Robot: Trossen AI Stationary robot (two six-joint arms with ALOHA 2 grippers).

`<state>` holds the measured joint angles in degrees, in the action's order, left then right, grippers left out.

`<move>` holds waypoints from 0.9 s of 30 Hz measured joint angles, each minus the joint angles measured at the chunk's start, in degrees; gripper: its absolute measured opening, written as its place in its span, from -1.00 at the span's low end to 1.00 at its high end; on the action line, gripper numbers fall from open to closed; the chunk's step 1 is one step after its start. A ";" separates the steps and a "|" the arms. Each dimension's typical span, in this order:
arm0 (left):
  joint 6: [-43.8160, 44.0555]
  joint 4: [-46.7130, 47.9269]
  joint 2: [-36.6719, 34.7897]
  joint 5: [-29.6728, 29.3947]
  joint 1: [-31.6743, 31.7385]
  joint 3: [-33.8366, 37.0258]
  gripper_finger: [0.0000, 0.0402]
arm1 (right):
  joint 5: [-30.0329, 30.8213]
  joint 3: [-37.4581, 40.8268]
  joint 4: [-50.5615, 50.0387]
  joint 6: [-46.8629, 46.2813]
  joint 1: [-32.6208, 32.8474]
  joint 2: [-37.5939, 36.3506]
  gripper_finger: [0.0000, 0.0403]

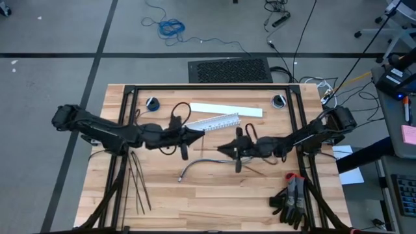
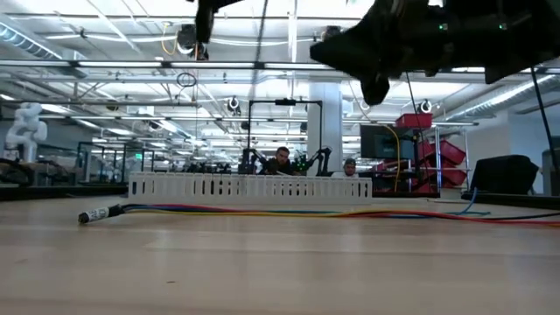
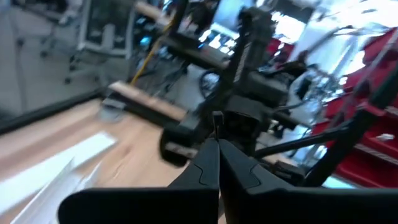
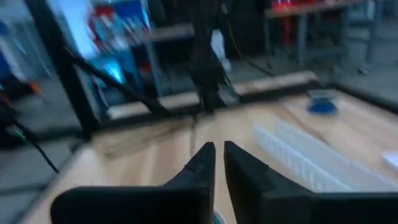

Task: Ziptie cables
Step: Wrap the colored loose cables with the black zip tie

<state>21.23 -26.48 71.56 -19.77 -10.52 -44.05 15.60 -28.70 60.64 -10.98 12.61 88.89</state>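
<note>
The pale wooden slatted table (image 1: 214,201) carries a long white slotted plastic duct (image 1: 214,121) (lying at a slant). The left gripper (image 1: 200,134), fingers pressed together on a thin black ziptie, hangs over the duct's near end. The right gripper (image 1: 221,149) holds nothing, its fingers a narrow slit apart, above the bundle of thin coloured wires (image 1: 198,163). The thin black plastic zipties (image 1: 138,182) lie fanned near the table's left edge.

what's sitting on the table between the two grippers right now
In the high view, only bare wooden table and a couple of thin dark zipties show in the gap between the left gripper and the right gripper; the coloured wire bundle lies just below it.
</note>
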 joint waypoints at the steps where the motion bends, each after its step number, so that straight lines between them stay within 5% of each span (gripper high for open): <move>1: -0.79 -2.34 1.05 0.84 0.01 0.00 -1.00 | -1.01 0.25 1.70 0.14 -0.31 0.00 -0.80; 15: -0.74 -14.69 11.88 6.69 2.15 0.02 -1.00 | -2.30 -3.40 -0.67 5.72 -1.71 0.01 -0.07; 20: -1.04 -15.57 11.88 6.72 2.36 0.02 -1.00 | -2.58 -3.40 -0.76 5.66 -1.97 0.01 -0.12; 27: -1.09 -15.97 11.86 6.71 2.97 0.02 -1.00 | -5.28 -3.45 -0.76 3.37 -3.25 0.03 -0.48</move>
<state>20.14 -42.44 83.42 -13.06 -7.56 -44.03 10.32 -32.15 59.88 -7.61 9.36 88.92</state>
